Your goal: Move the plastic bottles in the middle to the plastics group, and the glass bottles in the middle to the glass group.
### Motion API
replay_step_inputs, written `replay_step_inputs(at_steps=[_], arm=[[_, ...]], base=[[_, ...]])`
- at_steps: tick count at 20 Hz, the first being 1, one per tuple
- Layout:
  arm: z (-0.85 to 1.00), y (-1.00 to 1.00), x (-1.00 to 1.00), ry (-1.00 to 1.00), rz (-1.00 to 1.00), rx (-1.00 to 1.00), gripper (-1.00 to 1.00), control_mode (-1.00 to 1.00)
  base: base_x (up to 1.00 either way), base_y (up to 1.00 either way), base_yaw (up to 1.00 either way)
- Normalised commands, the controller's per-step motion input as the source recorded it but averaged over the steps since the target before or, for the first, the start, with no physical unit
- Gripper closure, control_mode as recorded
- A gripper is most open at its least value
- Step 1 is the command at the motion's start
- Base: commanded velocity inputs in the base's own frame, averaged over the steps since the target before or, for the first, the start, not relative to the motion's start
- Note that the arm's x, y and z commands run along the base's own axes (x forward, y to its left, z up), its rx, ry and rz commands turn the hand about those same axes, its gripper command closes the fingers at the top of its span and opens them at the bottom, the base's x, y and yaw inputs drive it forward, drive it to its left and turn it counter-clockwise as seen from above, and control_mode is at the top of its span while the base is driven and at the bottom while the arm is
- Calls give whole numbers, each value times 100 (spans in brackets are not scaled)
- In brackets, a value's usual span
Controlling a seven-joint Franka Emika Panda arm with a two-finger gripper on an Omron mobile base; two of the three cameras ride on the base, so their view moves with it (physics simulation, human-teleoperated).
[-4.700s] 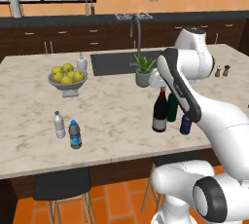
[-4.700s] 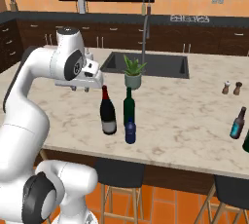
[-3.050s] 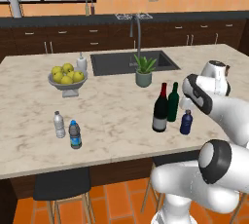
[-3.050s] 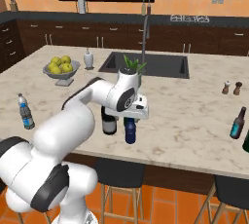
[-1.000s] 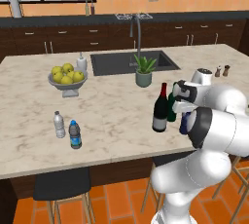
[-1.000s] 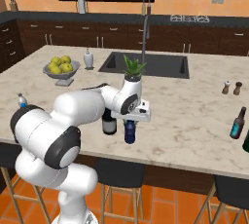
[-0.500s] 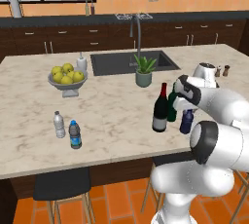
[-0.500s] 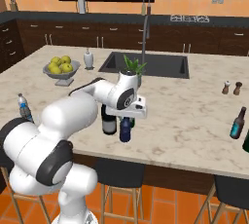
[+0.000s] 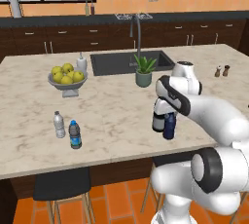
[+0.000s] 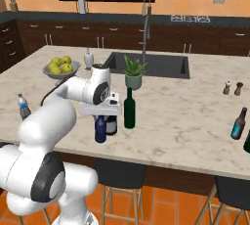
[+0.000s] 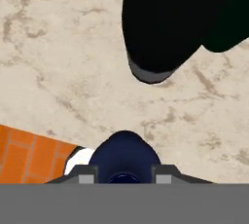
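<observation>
- The navy-blue bottle [image 10: 100,128] is seen upright near the front edge of the island counter [image 9: 116,121], just beside the near-black wine bottle [image 10: 111,125].
- The gripper [image 11: 122,175] is set down over this small bottle [image 11: 124,157] — its fingers [image 11: 85,175] flank the bottle's top, closed in on it.
- The dark green wine bottle [image 10: 129,108] stands close by, in front of the potted plant [image 10: 133,74].
- The plastics group — a clear bottle [image 9: 59,124] and a blue-labelled bottle [image 9: 74,134] — is found well apart, toward the counter's left.

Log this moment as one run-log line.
pincer: closed on navy bottle | bottle: just off counter near front edge | wine bottles: untouched | stage: carry
</observation>
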Motion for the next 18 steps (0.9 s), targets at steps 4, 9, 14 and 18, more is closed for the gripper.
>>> replay_step_inputs(at_steps=[4, 9, 14, 18], arm=[[12, 100, -5, 1, 12, -1, 100, -100], [2, 100, 0, 3, 16, 0, 100, -100], [1, 100, 4, 4, 16, 0, 100, -100], [0, 100, 11, 1, 15, -1, 100, -100]], base=[[0, 0, 0], [0, 0, 0], [0, 0, 0], [0, 0, 0]])
